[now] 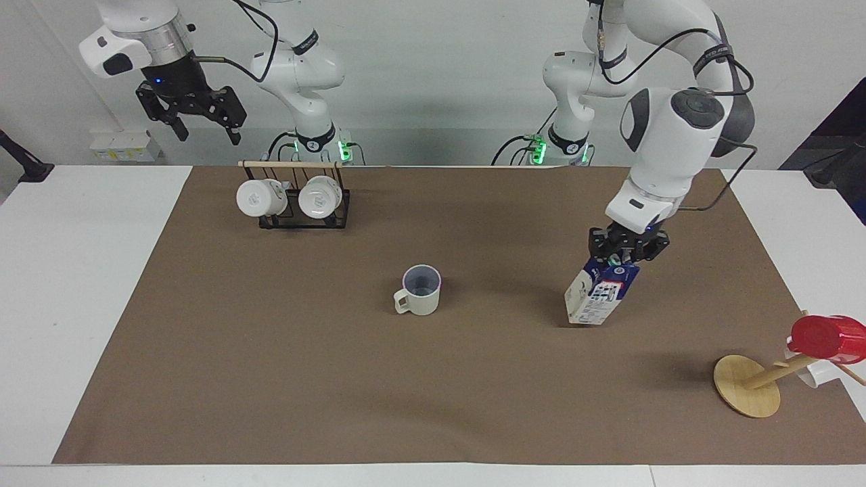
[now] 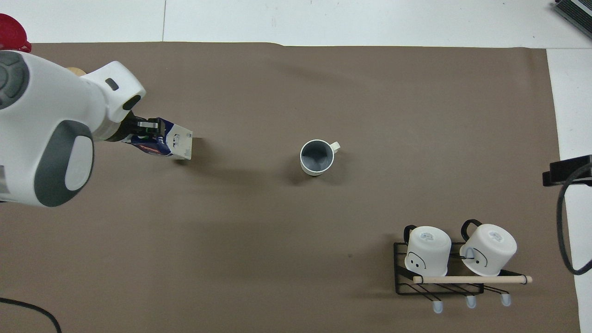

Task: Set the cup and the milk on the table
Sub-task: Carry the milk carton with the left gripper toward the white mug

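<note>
While the left gripper (image 1: 626, 251) clamps the tilted milk carton (image 1: 601, 295) by its top, the right gripper (image 1: 192, 115) waits, fingers spread, off to one side of the mug rack (image 1: 298, 203); the cream mug (image 1: 421, 290) stands mid-table.

The left arm's body is hiding most of the wooden stand (image 2: 74, 71); the red cup (image 2: 11, 39) is being cut off beside it.

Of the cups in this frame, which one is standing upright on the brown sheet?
The cream-beige cup mid-table, mouth up, handle toward the right arm's end. The two white mugs hang tipped on the black rack; the red cup sits on a wooden stand.
</note>
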